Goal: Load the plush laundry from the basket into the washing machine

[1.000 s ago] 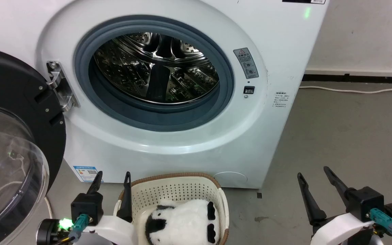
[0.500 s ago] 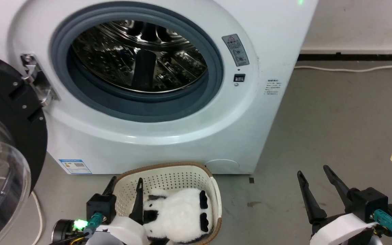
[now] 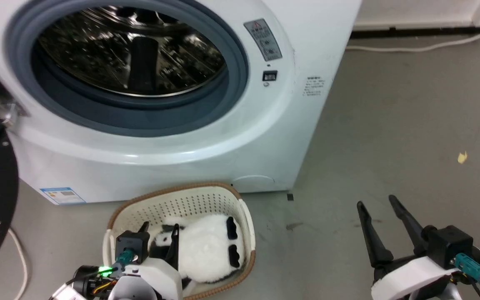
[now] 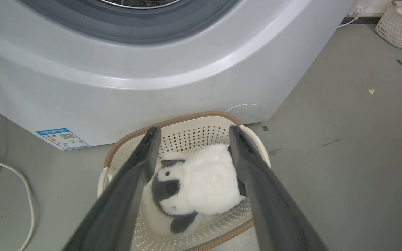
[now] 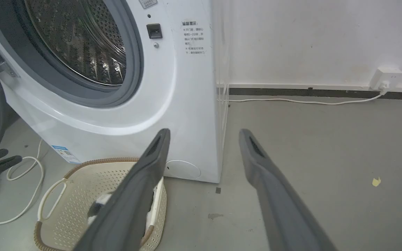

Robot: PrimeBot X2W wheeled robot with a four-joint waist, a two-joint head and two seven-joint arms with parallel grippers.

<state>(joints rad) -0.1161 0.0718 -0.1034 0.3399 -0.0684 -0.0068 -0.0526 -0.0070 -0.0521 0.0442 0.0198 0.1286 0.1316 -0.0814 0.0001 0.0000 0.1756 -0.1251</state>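
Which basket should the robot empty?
Find the big white washing machine; on the floor just before it sits the basket. Its brown woven-look rim and the fluffy panda-like toy inside set it apart from the plain white basket far off.

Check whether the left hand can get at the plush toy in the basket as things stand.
Probably yes: the left hand is open over the basket, the plush toy lies uncovered ahead of its fingers, nothing in between.
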